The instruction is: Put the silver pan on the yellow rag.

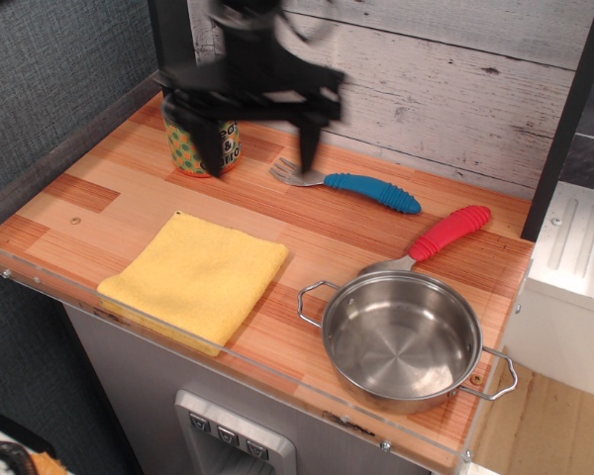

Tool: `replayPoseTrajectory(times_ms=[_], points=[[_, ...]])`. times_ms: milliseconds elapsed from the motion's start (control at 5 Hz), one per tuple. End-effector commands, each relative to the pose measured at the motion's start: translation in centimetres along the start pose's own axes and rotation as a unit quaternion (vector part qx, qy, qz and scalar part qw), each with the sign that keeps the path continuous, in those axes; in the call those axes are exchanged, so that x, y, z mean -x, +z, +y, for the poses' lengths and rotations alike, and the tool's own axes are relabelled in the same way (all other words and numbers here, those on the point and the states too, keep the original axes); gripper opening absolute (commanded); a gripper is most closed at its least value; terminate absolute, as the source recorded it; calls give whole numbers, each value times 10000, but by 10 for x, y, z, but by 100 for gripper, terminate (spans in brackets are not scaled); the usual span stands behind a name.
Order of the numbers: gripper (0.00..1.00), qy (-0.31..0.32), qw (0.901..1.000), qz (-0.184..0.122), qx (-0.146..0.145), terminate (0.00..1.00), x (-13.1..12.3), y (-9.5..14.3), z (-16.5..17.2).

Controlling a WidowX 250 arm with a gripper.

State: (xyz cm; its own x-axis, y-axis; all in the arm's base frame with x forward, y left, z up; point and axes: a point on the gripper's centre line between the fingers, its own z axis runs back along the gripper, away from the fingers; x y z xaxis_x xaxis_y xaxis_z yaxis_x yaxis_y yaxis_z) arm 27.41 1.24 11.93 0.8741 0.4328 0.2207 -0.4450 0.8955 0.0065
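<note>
The silver pan (401, 339) sat on the wooden bench (99, 208), near the front edge. It was empty and shiny, with a thin wire loop on each side. A spoon with a red handle (441, 237) lay just behind the pan, and its metal end reached the pan's back rim. I could not tell if it went under the rim.

The yellow rag (193, 275) lay flat to the left of the pan, with a strip of bare wood between them. It was folded and nothing was on it.

Farther back from the pan, near the wooden wall, lay a fork with a blue handle (351, 184). To the left of the fork stood a green and yellow can (200, 146), partly hidden.

The tool (260, 148) hung in the air well away from the pan, over the can and the fork. It looked blurry. Its two dark fingers (214, 148) pointed down and stood wide apart. It held nothing.
</note>
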Motion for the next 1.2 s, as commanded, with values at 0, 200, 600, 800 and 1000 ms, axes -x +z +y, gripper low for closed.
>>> replayPoseTrajectory(times_ms=[0, 200, 600, 800, 1000], points=[[100, -275, 9996, -1, 11, 0, 34, -3, -22], [100, -173, 9998, 27, -97, 0, 50, -12, -29], [100, 213, 9997, 77, 7, 0, 75, -37, -38], [100, 343, 9994, 65, -26, 0, 81, -53, -44], [100, 537, 9985, 100, -3, 0, 88, -62, -42]])
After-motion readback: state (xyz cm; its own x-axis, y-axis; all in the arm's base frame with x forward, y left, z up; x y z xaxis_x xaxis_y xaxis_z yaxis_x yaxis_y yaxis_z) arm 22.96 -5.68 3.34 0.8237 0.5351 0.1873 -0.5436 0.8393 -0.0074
